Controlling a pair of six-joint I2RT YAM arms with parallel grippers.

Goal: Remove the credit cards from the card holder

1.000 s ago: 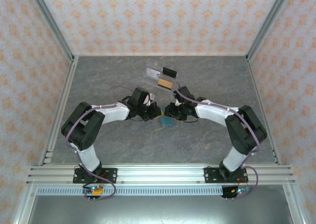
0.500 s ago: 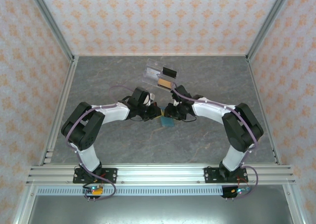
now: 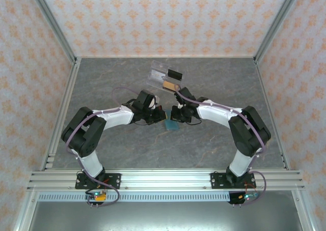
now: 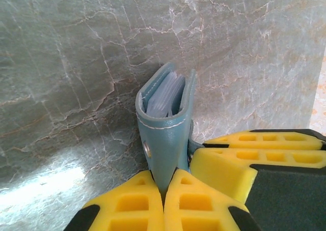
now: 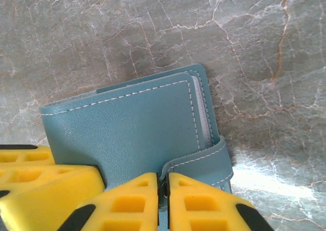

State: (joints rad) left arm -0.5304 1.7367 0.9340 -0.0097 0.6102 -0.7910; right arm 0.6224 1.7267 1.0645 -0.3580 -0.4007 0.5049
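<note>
Top view first: two arms meet mid-table over one teal card holder [image 3: 173, 125], the left gripper [image 3: 161, 117] and right gripper [image 3: 173, 115] closing on it from either side. Behind them lies one clear plastic piece [image 3: 159, 73], with one black card [image 3: 174, 74] at its right edge and one tan card [image 3: 169, 84] at its near edge. Any print is too small to read.

Left wrist now: the card holder stands on edge on the marble table [image 4: 76, 63], seen end-on and slightly parted, with clear sleeves inside and one snap stud [image 4: 147, 148] on its side. The left jaws pinch its near edge.

Right wrist: one broad stitched face, one closing strap [image 5: 204, 162]. The right jaws are pressed together on that strap.
</note>
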